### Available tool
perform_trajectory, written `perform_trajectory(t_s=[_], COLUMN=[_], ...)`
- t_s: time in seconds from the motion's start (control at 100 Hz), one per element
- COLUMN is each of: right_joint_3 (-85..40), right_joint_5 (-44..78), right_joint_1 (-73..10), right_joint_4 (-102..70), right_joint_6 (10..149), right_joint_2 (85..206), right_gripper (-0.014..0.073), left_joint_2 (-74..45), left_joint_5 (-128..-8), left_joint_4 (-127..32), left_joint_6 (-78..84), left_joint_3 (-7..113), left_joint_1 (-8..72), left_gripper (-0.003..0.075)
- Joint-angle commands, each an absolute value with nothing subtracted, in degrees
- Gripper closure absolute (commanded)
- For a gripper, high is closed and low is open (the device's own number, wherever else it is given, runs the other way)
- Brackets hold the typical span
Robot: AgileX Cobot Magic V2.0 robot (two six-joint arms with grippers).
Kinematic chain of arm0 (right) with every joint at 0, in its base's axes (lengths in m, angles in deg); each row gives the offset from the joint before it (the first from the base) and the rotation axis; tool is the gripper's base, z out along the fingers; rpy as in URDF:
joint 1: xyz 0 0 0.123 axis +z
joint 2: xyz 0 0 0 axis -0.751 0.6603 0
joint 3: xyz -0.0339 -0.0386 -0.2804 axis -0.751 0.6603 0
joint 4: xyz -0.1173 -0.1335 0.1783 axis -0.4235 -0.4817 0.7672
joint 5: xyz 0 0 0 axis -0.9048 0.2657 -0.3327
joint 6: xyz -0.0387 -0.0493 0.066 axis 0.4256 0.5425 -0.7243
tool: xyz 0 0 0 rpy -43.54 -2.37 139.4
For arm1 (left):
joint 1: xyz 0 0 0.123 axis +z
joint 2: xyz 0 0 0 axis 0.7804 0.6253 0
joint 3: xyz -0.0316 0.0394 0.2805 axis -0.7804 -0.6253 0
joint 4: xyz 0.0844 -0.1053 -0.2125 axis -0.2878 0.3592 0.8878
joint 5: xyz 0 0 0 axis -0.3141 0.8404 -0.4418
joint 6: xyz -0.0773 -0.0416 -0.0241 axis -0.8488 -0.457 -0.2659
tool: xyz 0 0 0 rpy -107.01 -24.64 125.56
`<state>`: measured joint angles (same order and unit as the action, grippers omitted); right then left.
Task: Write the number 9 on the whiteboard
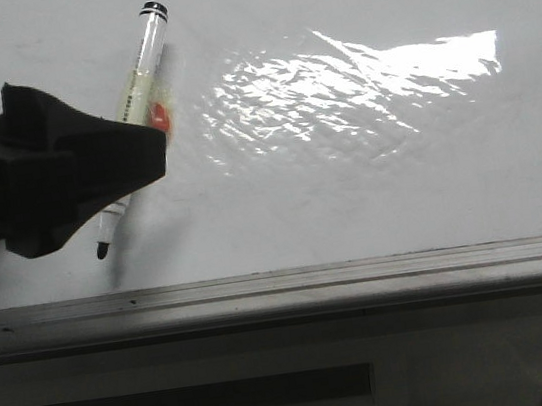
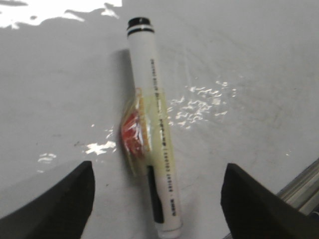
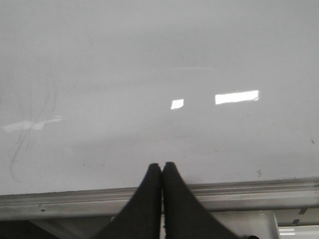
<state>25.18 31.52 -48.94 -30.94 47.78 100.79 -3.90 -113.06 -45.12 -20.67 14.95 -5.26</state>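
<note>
The whiteboard [image 1: 370, 189] lies flat, glossy white with a wrinkled glare patch. No black ink number 9 shows on it, only faint grey smudges [image 3: 30, 124]. A white marker [image 1: 139, 75] with a black end band, a bare black tip and a red-and-yellow taped lump at mid-barrel lies on the board. My left gripper [image 1: 106, 145] is open and straddles the marker [image 2: 152, 99], with its fingers apart on either side and not touching it. My right gripper [image 3: 162, 165] is shut and empty over the board's near edge.
A grey metal rail [image 1: 363, 281] runs along the whiteboard's near edge and also shows in the right wrist view [image 3: 259, 191] and the left wrist view [image 2: 304, 184]. Below it lies a dark frame.
</note>
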Motion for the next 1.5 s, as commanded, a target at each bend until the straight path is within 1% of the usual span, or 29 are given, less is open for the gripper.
perform_trajectory(t_s=[0.0,0.05,0.06,0.19,0.24,0.33,0.4,0.45,0.62,0.74,0.87,1.03,1.15,1.28,1.45,1.49], right_joint_3=[23.71,23.71,23.71,23.71,23.71,23.71,23.47,22.89,19.74,19.48,19.24,15.35,10.94,6.08,0.07,-1.51], right_joint_5=[27.09,27.09,26.93,24.55,24.69,26.05,26.69,27.55,32.01,32.35,32.35,33.55,33.3,32.53,29.03,29.16], right_joint_1=[-48.65,-48.44,-48.33,-47.29,-47.03,-46.03,-44.21,-42.56,-37.61,-35.0,-31.86,-27.2,-23.19,-18.29,-14.45,-13.72], right_joint_4=[-31.24,-31.24,-31.24,-30.66,-30.57,-30.43,-30.43,-30.43,-30.43,-30.43,-30.2,-29.77,-27.33,-25.99,-25.99,-25.99], right_joint_6=[48.23,48.23,48.23,48.23,48.23,48.23,48.23,48.23,48.23,48.23,48.23,53.64,56.45,59.63,60.96,62.32], right_joint_2=[101.74,101.74,101.74,101.74,101.74,101.74,101.74,101.74,103.7,106.28,108.16,109.45,112.66,120.1,128.68,130.21], right_gripper=[0.0654,0.0654,0.0654,0.0654,0.0654,0.0654,0.0654,0.0654,0.0654,0.0654,0.0654,0.0654,0.0654,0.0654,0.0652,0.0638], left_joint_2=[-4.38,-4.38,-4.38,-4.38,-4.38,-4.38,-4.38,-4.38,-4.38,-4.38,-4.38,-4.38,-4.5,-4.81,-5.29,-5.29], left_joint_5=[-116.91,-116.34,-116.19,-114.3,-114.19,-114.19,-114.19,-114.19,-113.06,-112.63,-112.07,-111.89,-111.07,-109.85,-108.7,-108.42], left_joint_4=[-42.04,-42.15,-42.15,-42.15,-42.15,-42.67,-42.76,-42.79,-42.39,-41.91,-40.57,-40.82,-46.18,-50.64,-59.14,-60.8], left_joint_6=[-21.67,-21.67,-21.67,-21.67,-21.67,-21.67,-21.56,-21.3,-18.19,-18.19,-18.19,-17.75,-17.75,-17.75,-17.75,-17.75], left_joint_3=[16.77,16.77,16.77,16.77,16.77,16.77,16.77,16.77,16.77,16.77,16.77,16.77,16.77,17.85,20.37,20.64], left_joint_1=[-5.74,-5.74,-5.74,-5.74,-5.74,-5.74,-5.74,-5.74,-5.63,-5.63,-5.63,-5.63,-5.63,-6.15,-7.54,-7.72], left_gripper=[0.0247,0.0306,0.0306,0.0537,0.0606,0.0692,0.0727,0.0741,0.074,0.074,0.072,0.0737,0.0741,0.0741,0.0741,0.0741])
